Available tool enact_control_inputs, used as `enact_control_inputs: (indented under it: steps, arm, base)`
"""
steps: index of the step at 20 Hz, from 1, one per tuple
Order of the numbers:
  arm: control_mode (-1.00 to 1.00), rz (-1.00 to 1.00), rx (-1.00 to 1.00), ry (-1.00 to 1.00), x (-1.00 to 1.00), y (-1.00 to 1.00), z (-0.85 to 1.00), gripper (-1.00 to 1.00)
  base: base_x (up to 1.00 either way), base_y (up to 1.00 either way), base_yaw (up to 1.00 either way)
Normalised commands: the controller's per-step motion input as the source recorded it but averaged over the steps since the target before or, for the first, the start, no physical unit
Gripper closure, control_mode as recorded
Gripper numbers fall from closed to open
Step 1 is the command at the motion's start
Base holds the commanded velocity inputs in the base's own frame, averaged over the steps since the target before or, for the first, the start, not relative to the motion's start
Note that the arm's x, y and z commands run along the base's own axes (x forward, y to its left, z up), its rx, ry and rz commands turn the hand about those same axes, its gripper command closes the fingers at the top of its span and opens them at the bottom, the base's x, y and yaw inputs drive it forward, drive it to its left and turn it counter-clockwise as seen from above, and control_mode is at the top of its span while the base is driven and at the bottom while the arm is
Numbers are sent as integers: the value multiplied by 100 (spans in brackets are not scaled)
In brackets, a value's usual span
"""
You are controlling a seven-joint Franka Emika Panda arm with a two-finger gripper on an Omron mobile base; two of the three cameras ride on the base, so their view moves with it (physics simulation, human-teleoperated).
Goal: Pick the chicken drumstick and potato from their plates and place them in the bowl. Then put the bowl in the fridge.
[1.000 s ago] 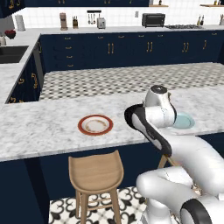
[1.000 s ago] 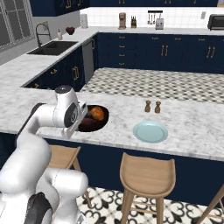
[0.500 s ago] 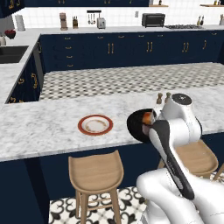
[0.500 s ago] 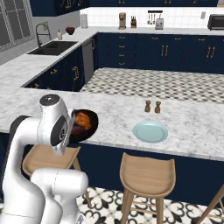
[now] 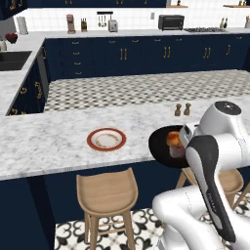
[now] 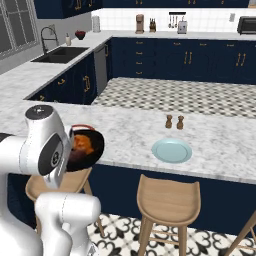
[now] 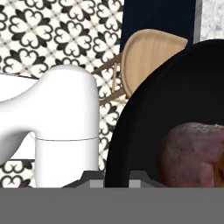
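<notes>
The black bowl hangs at the counter's front edge, partly behind my arm, and it also appears as the bowl in the right base view. Inside lie the orange chicken drumstick and, below it, the potato. The hand view puts the bowl close up with the reddish-purple potato in it. My gripper is shut on the bowl's rim. The red-rimmed plate and the blue-green plate lie bare on the counter. The fridge is out of view.
Salt and pepper shakers stand on the marble counter behind the bowl. Wooden stools stand under the counter's front edge, one of them below the bowl. Navy cabinets line the far wall.
The bowl, held with both foods in it, has come back off the counter toward my base. My arm has drawn back with it, uncovering more of the bowl in the left base view.
</notes>
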Motion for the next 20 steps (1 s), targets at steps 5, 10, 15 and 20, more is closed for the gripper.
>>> enact_control_inputs:
  steps: [5,10,15,20]
  arm:
    - [-100,0,0,0,-4,-1,0,100]
    - [-100,0,0,0,0,0,0,100]
    - [100,0,0,0,0,0,0,100]
    - [100,0,0,0,0,0,0,100]
  base:
    - [0,0,0]
    - [0,0,0]
    - [-73,-16,0]
    - [-40,-23,-46]
